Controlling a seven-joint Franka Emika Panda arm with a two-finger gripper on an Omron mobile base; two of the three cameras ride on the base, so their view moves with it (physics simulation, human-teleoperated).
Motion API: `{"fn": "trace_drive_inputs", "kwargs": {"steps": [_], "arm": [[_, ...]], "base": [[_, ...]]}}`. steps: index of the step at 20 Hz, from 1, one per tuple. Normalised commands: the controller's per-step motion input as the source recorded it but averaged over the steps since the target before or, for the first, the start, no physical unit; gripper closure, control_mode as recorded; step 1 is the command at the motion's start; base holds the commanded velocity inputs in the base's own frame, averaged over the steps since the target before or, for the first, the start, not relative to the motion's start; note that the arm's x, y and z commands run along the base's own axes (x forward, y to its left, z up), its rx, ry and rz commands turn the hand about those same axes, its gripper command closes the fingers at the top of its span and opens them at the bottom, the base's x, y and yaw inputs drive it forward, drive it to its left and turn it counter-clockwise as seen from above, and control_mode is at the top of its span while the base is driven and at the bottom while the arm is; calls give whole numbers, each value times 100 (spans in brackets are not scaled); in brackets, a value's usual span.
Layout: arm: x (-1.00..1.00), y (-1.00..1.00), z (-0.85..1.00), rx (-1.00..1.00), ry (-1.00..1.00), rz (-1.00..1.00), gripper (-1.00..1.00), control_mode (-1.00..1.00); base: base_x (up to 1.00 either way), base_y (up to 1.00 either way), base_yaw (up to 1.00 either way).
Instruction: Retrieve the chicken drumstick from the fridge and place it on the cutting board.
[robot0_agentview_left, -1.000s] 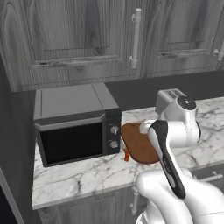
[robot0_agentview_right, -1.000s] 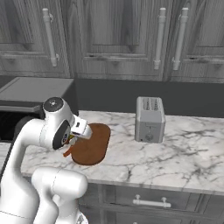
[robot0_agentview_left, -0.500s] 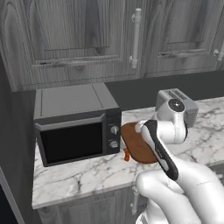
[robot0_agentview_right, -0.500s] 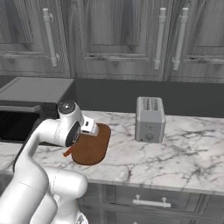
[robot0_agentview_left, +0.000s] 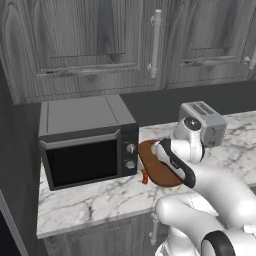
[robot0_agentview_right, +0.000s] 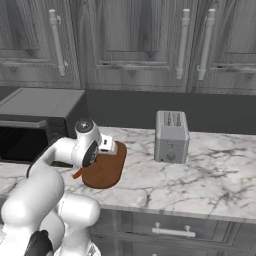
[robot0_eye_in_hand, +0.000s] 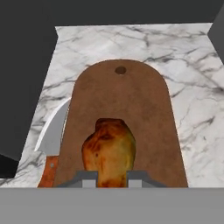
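In the hand view the orange-brown chicken drumstick (robot0_eye_in_hand: 109, 151) sits between my gripper's (robot0_eye_in_hand: 111, 178) two finger tips, which are shut on it. It hangs just over the near half of the reddish-brown cutting board (robot0_eye_in_hand: 131, 100); whether it touches the wood cannot be told. The cutting board (robot0_agentview_left: 156, 169) lies on the marble counter right of the microwave, and my arm covers much of it. From the right base, my gripper (robot0_agentview_right: 107, 146) is over the board's (robot0_agentview_right: 106, 171) back edge. The fridge is out of view.
A knife with a grey blade (robot0_eye_in_hand: 53, 130) and an orange handle (robot0_eye_in_hand: 48, 171) lies along the board's left side. The black microwave (robot0_agentview_left: 87, 145) stands close on the left, and a grey toaster (robot0_agentview_right: 171, 136) on the right. Cabinet doors (robot0_agentview_right: 135, 40) hang above.
My arm has reached a little further over the cutting board, carrying the drumstick with it. The board, knife, microwave and toaster have not moved.
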Motion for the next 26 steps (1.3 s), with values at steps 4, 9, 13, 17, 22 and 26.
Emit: {"fn": "trace_drive_inputs", "kwargs": {"steps": [4, 9, 13, 17, 22, 26], "arm": [[9, -7, -29, -3, 0, 9, -100, -100], [2, -5, -6, 0, 0, 3, -100, -100], [3, 0, 0, 0, 0, 0, -100, -100], [-38, -3, 37, 2, 0, 0, -100, -100], [-100, -21, 56, 2, 0, 0, -100, -100], [-100, -1, 75, 0, 1, 0, -100, -100]], "base": [[0, 0, 0], [0, 0, 0], [0, 0, 0], [0, 0, 0], [0, 0, 0], [0, 0, 0]]}}
